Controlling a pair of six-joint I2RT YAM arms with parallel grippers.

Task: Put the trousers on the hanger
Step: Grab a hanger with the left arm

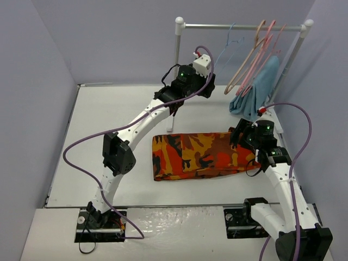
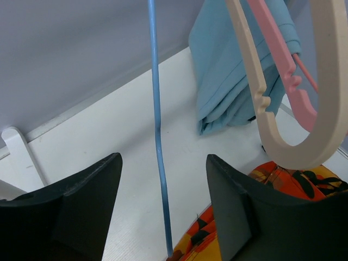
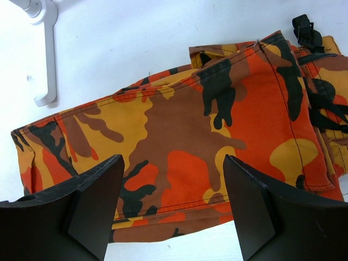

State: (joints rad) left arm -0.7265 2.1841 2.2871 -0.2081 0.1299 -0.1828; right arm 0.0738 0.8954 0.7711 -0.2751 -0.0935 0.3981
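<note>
- Trousers (image 1: 204,155) in orange, red, yellow and black camouflage lie folded in a long flat strip on the table (image 1: 109,141), in front of the rack, with nothing gripping them.
- The hanger (image 2: 157,125), thin light-blue wire, hangs from the rail (image 1: 239,25), left of the tan hanger (image 1: 244,65) and the pink hanger (image 1: 261,51); a teal cloth (image 1: 255,92) droops below those two.
- The left gripper (image 2: 163,157) is raised near the rail with its jaws apart. The blue wire runs down between the fingers and, in the wrist view, touches neither.
- The right gripper (image 3: 173,157) hovers over the right part of the trousers, jaws wide apart. Only camouflage fabric shows between them, and I cannot tell whether the fingertips touch it.
</note>
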